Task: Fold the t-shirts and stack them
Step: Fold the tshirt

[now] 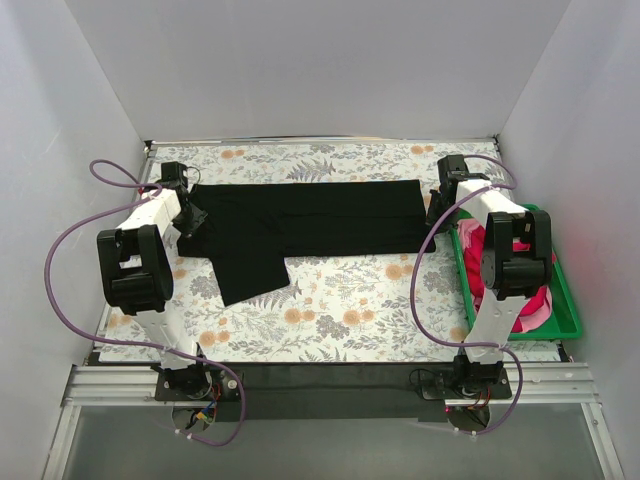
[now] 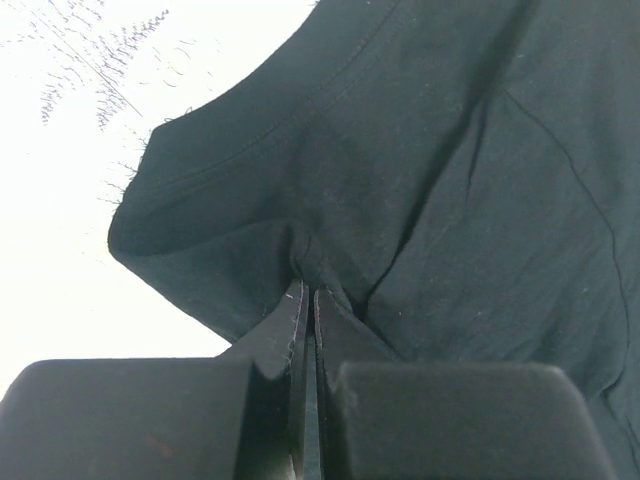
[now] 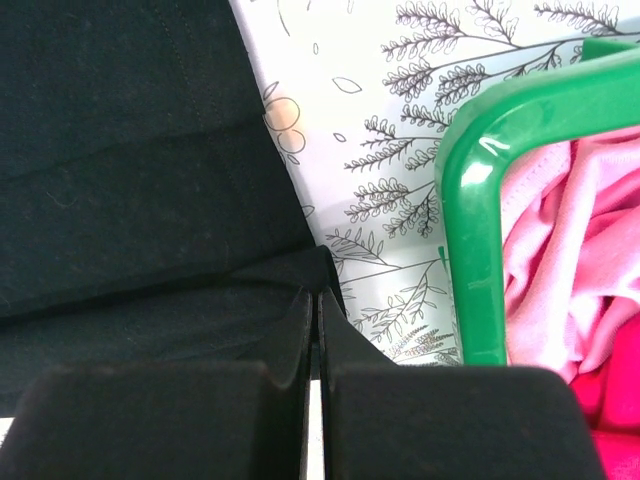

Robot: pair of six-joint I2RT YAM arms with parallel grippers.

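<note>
The black t-shirt (image 1: 300, 225) lies folded lengthwise across the far part of the table, one sleeve hanging toward the front left. My left gripper (image 1: 192, 222) is shut on its left end; in the left wrist view the fingers (image 2: 311, 300) pinch a bunched fold of black cloth (image 2: 420, 180). My right gripper (image 1: 437, 212) is shut on the shirt's right end; in the right wrist view it (image 3: 316, 297) nips the black cloth's corner (image 3: 130, 200). The pinkish-red t-shirt (image 1: 520, 300) lies crumpled in the green crate, also in the right wrist view (image 3: 610, 390).
The green plastic crate (image 1: 568, 300) stands at the table's right edge, its rim (image 3: 470, 200) close beside my right gripper. Pale pink cloth (image 3: 570, 250) lies in it too. A floral cloth (image 1: 350, 310) covers the table. White walls enclose three sides.
</note>
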